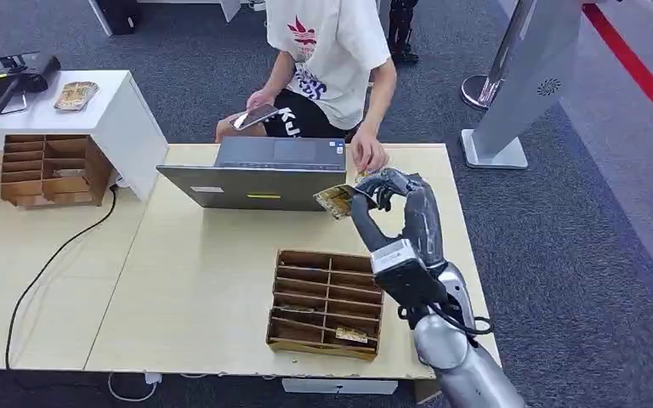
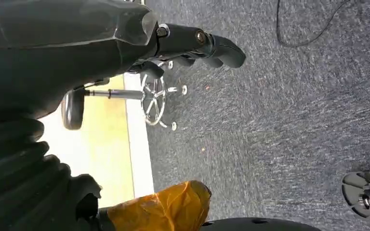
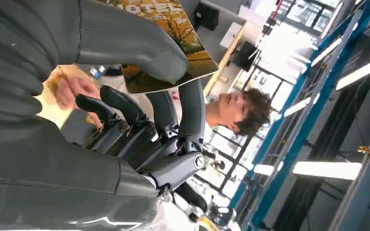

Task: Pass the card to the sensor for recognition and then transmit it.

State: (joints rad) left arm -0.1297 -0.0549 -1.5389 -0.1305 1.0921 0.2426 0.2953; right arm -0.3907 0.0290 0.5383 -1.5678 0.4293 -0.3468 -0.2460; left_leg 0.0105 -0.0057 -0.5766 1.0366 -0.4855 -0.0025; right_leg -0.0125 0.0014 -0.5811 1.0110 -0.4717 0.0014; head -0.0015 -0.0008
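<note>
Our right hand (image 1: 388, 191) pinches the thin, glossy yellow-printed card (image 1: 336, 201) by one edge above the pale wooden tabletop (image 1: 204, 280), near the person's hand (image 1: 369, 158). We judge it light, stiff and slippery, best held by its edge. Our left hand (image 2: 192, 45) hangs empty, fingers open.

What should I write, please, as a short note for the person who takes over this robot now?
Right robot hand: raised over the far side of the table, pinching the card between thumb and fingers.
Left robot hand: hangs over the carpet, holding nothing; fingers open.
Card organiser sits in front of the robot; one card lies in it.
A person's hand rests on the table just beyond the held card.
Done: card picked up.
Left: handing it over; I cannot tell whether the sensor step is done.
</note>
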